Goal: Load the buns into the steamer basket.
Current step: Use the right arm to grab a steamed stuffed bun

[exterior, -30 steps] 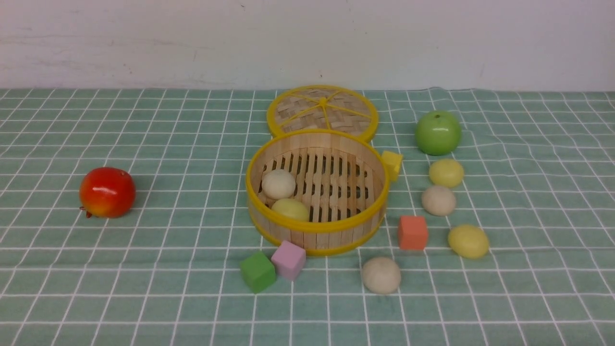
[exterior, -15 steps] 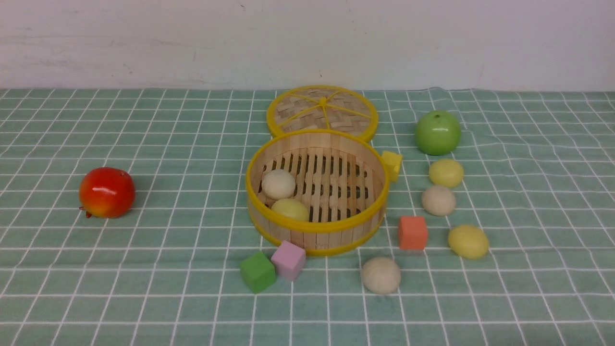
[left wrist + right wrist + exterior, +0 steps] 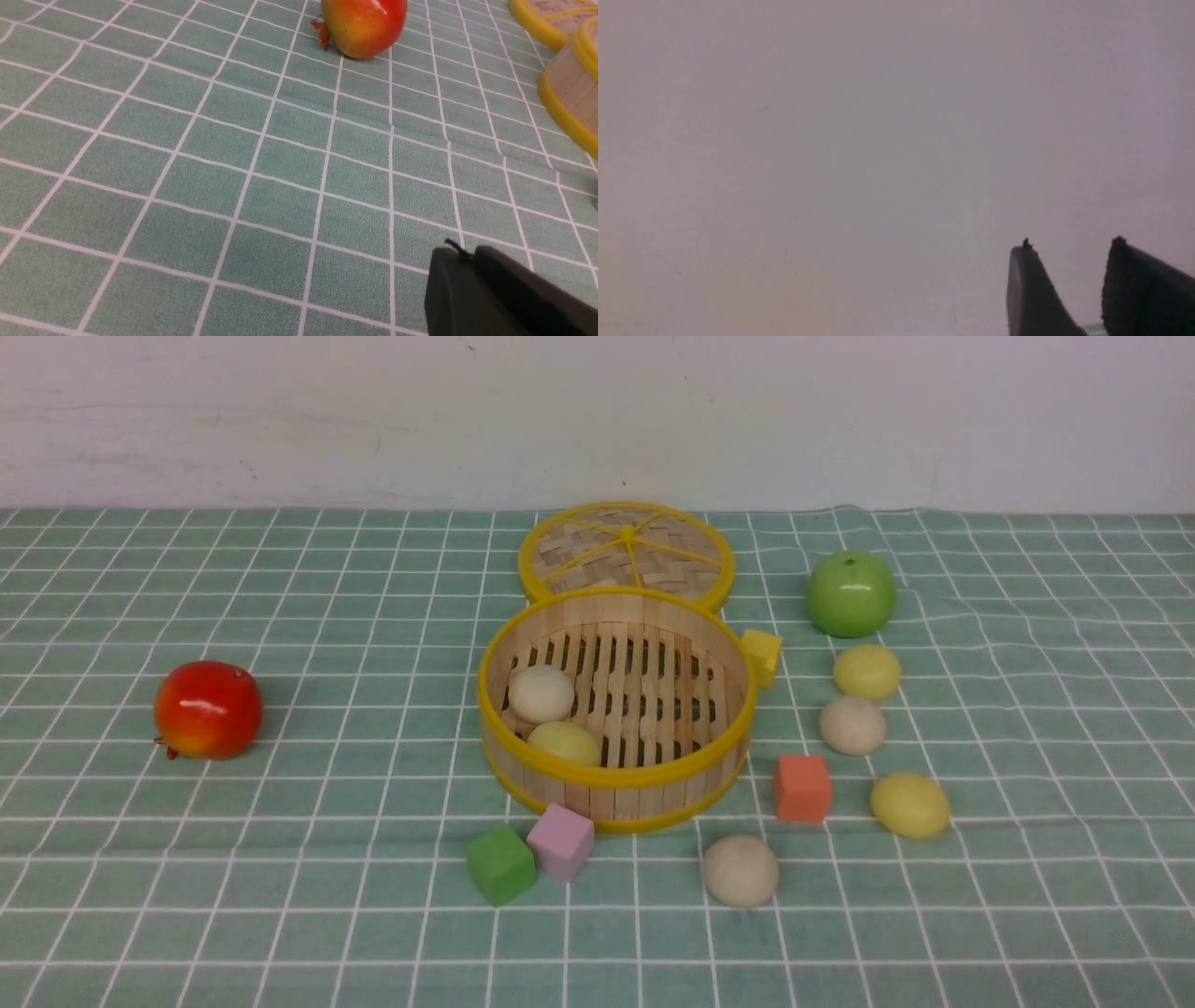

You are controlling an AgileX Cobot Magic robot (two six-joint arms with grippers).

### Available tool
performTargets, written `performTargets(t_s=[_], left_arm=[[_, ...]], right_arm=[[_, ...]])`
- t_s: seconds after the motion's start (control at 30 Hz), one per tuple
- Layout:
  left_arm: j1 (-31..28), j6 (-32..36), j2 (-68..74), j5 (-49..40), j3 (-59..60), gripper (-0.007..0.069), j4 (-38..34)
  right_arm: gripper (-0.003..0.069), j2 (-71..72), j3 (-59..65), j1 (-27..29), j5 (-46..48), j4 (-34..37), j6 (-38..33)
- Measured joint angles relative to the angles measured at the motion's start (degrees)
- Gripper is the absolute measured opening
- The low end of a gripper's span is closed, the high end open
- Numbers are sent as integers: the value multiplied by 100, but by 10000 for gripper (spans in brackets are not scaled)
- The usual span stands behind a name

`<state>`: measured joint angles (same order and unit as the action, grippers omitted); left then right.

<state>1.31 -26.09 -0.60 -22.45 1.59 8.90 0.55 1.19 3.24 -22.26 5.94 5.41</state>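
The step in hand is judged a pause between picks: two of the six buns are lodged in the steamer basket [image 3: 653,798] and four lie outside it on the surface [image 3: 280,896].

Nearest, an off-white bun [image 3: 740,870] is seen at 5 o'clock of the basket. A pale yellow bun [image 3: 910,805] is at 4 o'clock, past the orange cube [image 3: 802,788]. A beige bun [image 3: 852,725] is at 3 o'clock, and a second yellow bun [image 3: 867,671] at 2. Inside, a yellow bun [image 3: 564,744] and a white bun [image 3: 541,693] are kept by the 8 to 9 o'clock wall.

Next, an open gripper must be lowered around one outer dome, clear of the cube.

No arm is shown in the front view. Only the wrist views show the grippers. The left gripper [image 3: 460,249] is clenched on nothing, low over the surface. The right gripper [image 3: 1071,245] is released and empty, and is faced at bare wall.
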Motion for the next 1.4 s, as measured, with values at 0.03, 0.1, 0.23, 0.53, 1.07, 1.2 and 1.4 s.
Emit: performTargets(t_s=[0.03,0.1,0.23,0.53,1.07,1.2,1.4], left_arm=[[0,0,0,0,0,41,0],[0,0,0,0,0,42,0],[0,0,0,0,0,49,0],[0,0,0,0,0,55,0],[0,0,0,0,0,69,0],[0,0,0,0,0,73,0],[0,0,0,0,0,78,0]], right_arm=[[240,0,-41,0,63,4,58],[240,0,-357,0,422,6,232],[240,-283,-1312,0,1362,6,335],[240,-2044,-2560,0,3622,1,462],[240,-4649,-2820,0,5003,-119,415],[240,-6018,-3770,-9,5681,91,-21],[240,-7887,-5377,-612,6432,636,-1040]])
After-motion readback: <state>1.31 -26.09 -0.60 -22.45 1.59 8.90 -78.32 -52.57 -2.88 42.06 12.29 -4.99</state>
